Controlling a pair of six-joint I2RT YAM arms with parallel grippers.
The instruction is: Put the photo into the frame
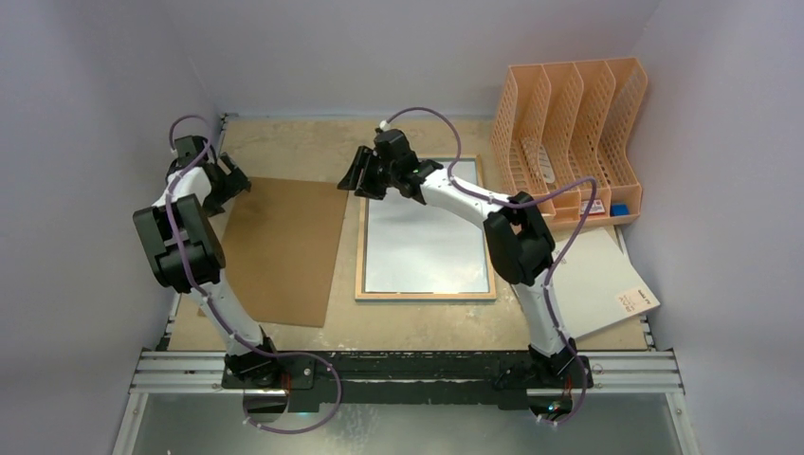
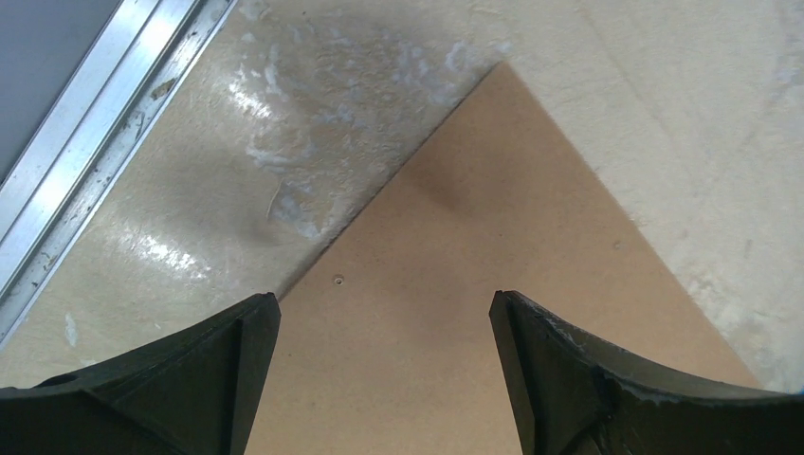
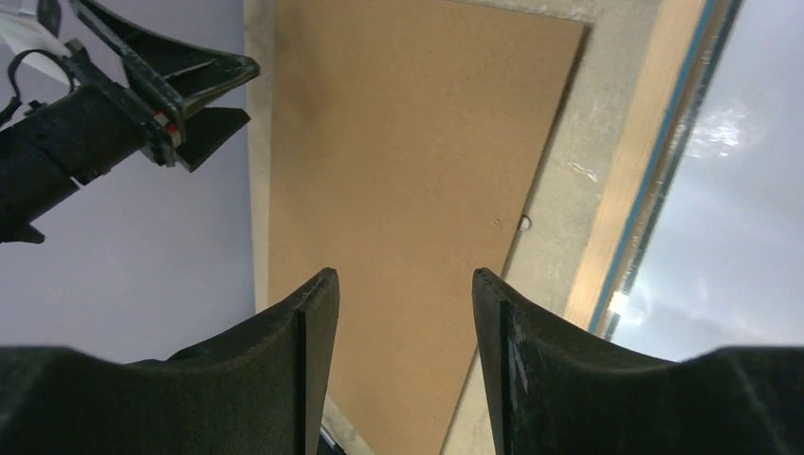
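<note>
2 end effectors, both released, nothing between the fingers. Left end effector [image 2: 384, 308] hangs over the upper left corner of the brown backing board [image 1: 284, 251], fingers spread wide. Right end effector [image 3: 403, 280] sits at the upper left corner of the frame [image 1: 425, 296], fingers apart, pointing toward the board.

Frame lies flat on the worktop [image 1: 284, 142], centre of the top view, pale wood edge up, a thin blue line along its edge in the right wrist view. Inside its border only a grey-white sheen shows. Board lies just left of it, apart.

Peach file organiser [image 1: 569, 104] stands upper right. 1 slot holds a pale sheet with dark marks [image 1: 542, 169], too small to identify. Small blue object [image 1: 618, 209] at its lower right end; in or beside the slot, cannot tell. White sheet [image 1: 593, 275] lies flat below the organiser.
</note>
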